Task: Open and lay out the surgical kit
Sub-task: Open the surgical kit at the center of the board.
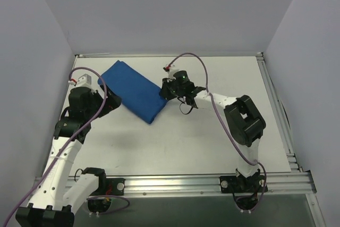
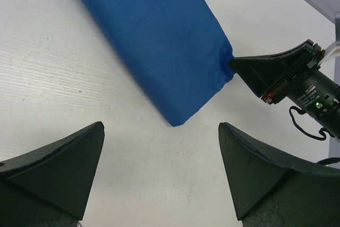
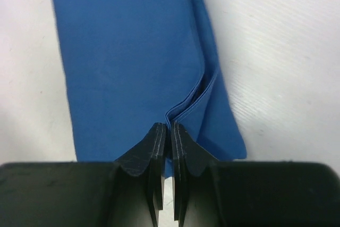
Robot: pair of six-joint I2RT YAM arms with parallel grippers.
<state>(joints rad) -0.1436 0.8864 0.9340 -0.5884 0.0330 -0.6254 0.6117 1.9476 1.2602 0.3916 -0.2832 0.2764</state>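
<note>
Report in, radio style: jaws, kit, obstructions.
Right jaws shut on wrap edge. Left jaws open, clear of it. Wrap folded, nothing blocking.

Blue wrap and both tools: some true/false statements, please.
1. The blue wrap lies folded shut on the table. True.
2. The right tool hangs open above the wrap. False: it is shut on a fold at the wrap's edge.
3. The left tool is open and holds nothing. True.
4. Silver instruments lie spread out on the table. False: none show.

Bright, even light; soft wrist-view blur.
</note>
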